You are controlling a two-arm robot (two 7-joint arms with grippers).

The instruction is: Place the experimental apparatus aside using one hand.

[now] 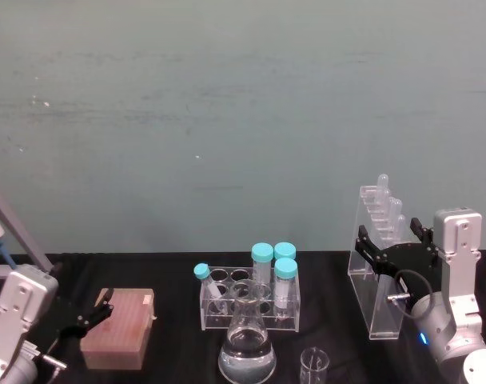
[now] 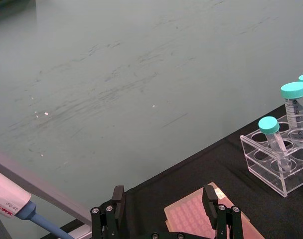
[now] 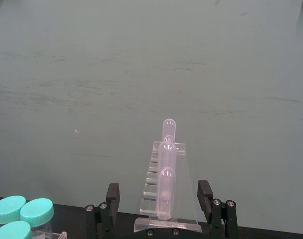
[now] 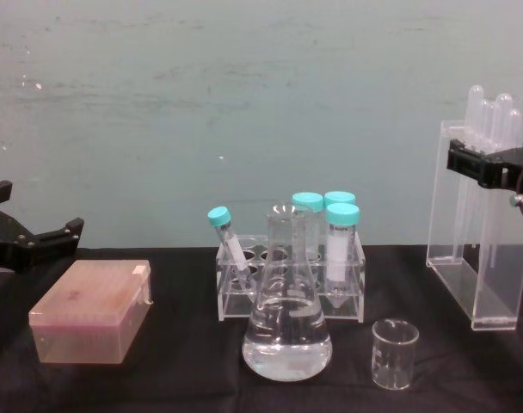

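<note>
Evidently the job was barely begun. The right tool (image 1: pixel 390 232) hung at the upper part of the acrylic stand (image 1: pixel 379 298), its jaws spread wide, one to either side of the stand and not closed on it. In the right wrist view the stand's glass tubes (image 3: pixel 165 164) rose straight ahead of the tool, midway between the two open jaws. The stand's base appeared to rest flat on the black surface (image 1: pixel 171 352), so I judged that nothing had been lifted.

The conical flask (image 1: pixel 247 344) with its clear liquid and the small beaker (image 1: pixel 314 366) stood well off to the tool's left and nearer the robot. The beaker was the closer of the two to the tool. The rack of teal-capped tubes (image 1: pixel 251 300) stood just behind the flask.

The left tool (image 1: pixel 95 312) waited at the far side, jaws also apart and holding nothing, with the pink box (image 1: pixel 119 328) right beside it.

Left to do, as I read it: close on the stand, raise it and carry it aside.
</note>
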